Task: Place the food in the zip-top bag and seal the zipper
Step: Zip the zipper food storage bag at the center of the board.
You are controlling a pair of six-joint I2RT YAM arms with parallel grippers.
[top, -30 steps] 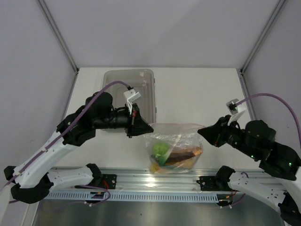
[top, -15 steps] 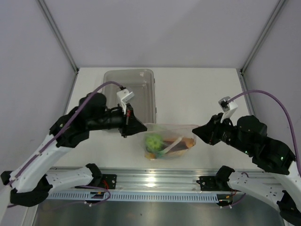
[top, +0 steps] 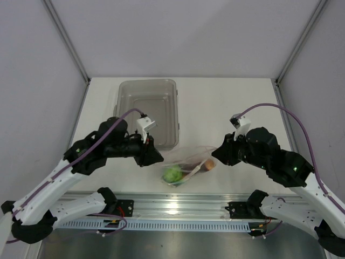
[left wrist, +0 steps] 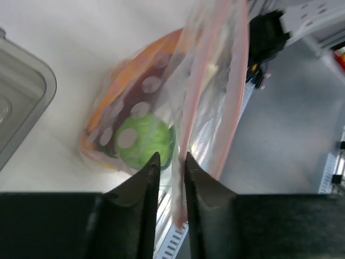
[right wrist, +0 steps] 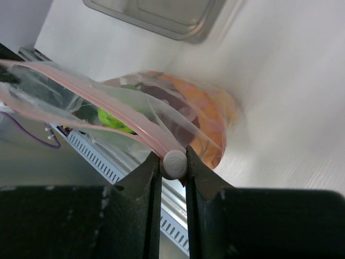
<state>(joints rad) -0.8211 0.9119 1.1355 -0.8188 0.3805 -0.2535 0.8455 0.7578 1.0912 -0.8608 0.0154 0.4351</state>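
The zip-top bag hangs between my two grippers above the table's near edge, with the food inside it. A green lime and an orange piece show through the plastic. My left gripper is opening at the bag's left mouth edge, with the pink strip between its fingertips. My right gripper is shut on the white slider of the zipper. The two pink strips spread apart beyond the slider. The lime and orange slices show in the wrist views.
A rigid clear grey bin stands on the table behind the bag, and shows in the left wrist view and the right wrist view. The metal rail with the arm bases runs along the near edge.
Both grippers have moved leftward and lower. The bag between them is still stretched about as wide at the mouth.
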